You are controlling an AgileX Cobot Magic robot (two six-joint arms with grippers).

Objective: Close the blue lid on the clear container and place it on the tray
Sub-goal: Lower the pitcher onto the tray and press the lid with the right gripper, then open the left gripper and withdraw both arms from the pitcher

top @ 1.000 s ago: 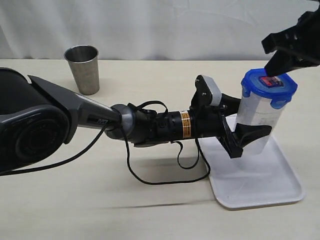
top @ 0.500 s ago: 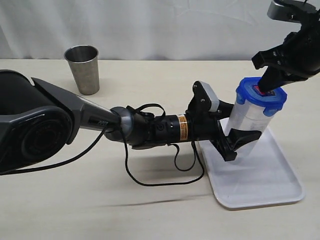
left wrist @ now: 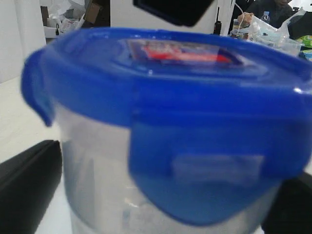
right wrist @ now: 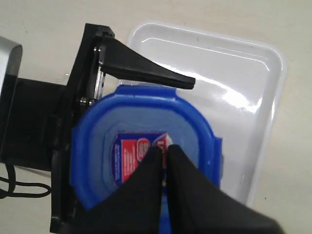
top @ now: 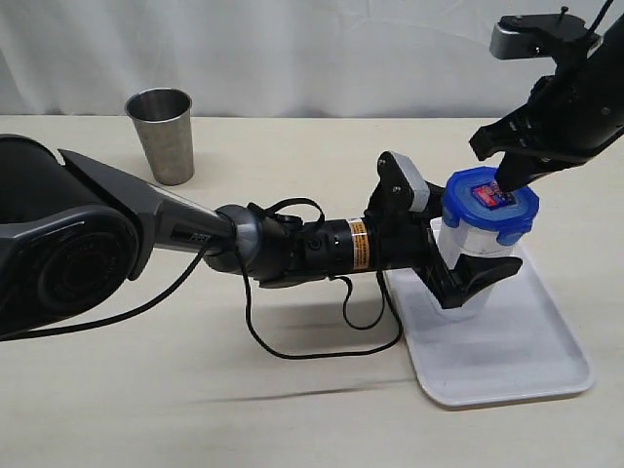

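The blue lid [top: 485,202] sits on top of the clear container [top: 464,250], covering its rim, with the red-white-blue sticker facing up. In my left wrist view the lid [left wrist: 170,97] fills the frame, and the flap nearest the camera hangs down over the container's wall [left wrist: 92,161]; I cannot tell whether it is latched. The container is over the left end of the tray [top: 507,361], leaning slightly. Its base is hidden from me, so I cannot say whether it touches the tray.

My left gripper [top: 476,252] has its fingers clamped around the container's body, one black finger [right wrist: 146,68] showing along the lid's edge in the right wrist view.

My right gripper [right wrist: 163,152] comes down from above with its fingers drawn together, holding nothing, their tips on the sticker in the middle of the lid [right wrist: 195,139].

Well apart, a steel cup [top: 163,132] stands upright at the far left of the surface [top: 292,409].
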